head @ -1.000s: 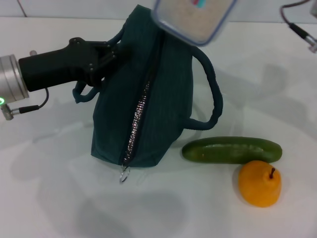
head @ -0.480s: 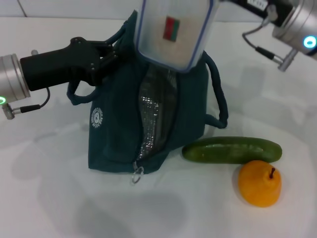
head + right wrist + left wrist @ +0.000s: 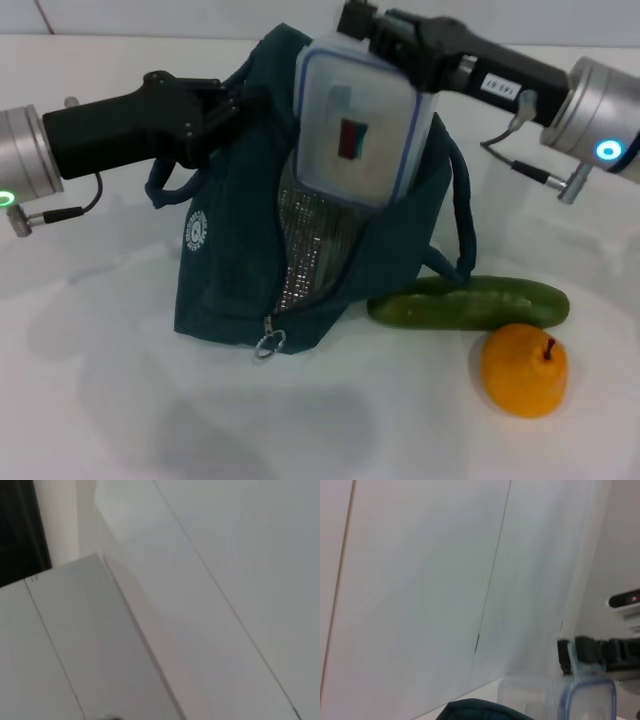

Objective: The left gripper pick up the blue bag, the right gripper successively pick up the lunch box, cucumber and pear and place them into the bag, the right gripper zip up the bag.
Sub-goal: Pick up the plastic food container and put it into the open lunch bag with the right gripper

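Head view: right gripper [image 3: 372,32] clamps the lunch box [image 3: 358,125] at its far end, its lower end sunk into the open blue bag [image 3: 235,270]. Left gripper [image 3: 222,108] pinches a bag handle. Cucumber [image 3: 468,302] and pear [image 3: 524,368] lie beside the bag on the white table [image 3: 100,400].

Left wrist view: lunch box [image 3: 555,700] above the bag's edge [image 3: 480,710].

Right wrist view: only pale wall panels.

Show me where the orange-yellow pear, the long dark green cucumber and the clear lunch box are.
orange-yellow pear [image 3: 523,370], head view, middle of its body.
long dark green cucumber [image 3: 470,303], head view, mid-length.
clear blue-rimmed lunch box [image 3: 355,130], head view, centre of its lid.
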